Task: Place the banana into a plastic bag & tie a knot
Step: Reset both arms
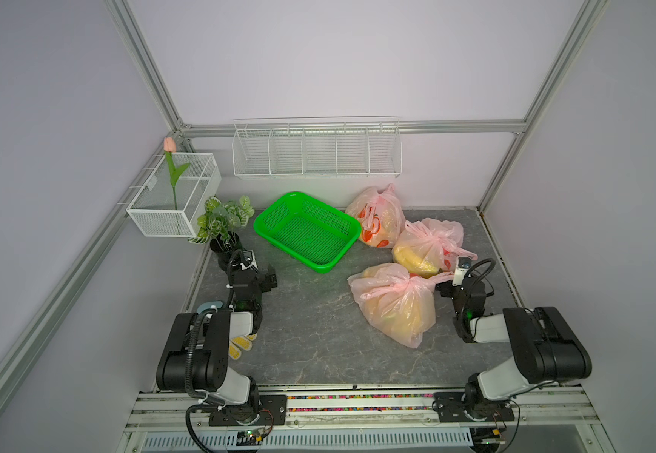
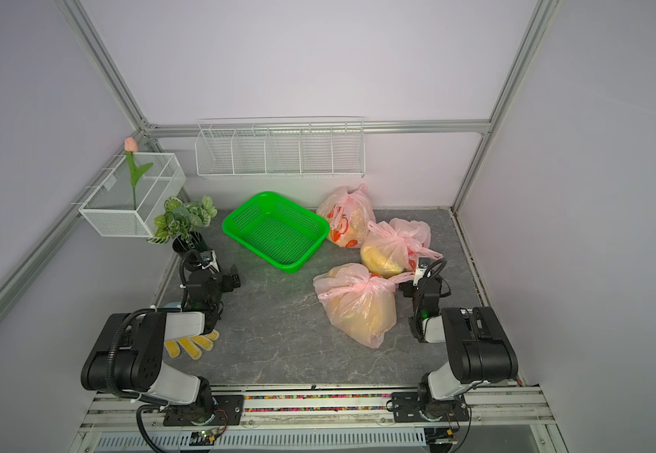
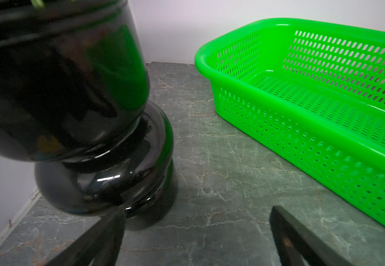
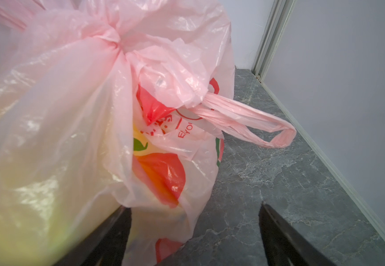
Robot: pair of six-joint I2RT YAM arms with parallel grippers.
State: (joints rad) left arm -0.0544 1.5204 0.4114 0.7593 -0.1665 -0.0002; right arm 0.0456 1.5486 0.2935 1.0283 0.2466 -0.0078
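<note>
**Arm and Gripper Status**

The left arm is mounted at the near rail. Its elbow is folded high and its forearm extends away from the base. The left gripper is held low, with the jaws spread wide and unloaded. The right arm mirrors this pose, with the elbow raised and the forearm angled forward and inward. The right gripper is also low, with the jaws spread wide and clamping nothing. In both top views the two arms stand well apart.
</note>
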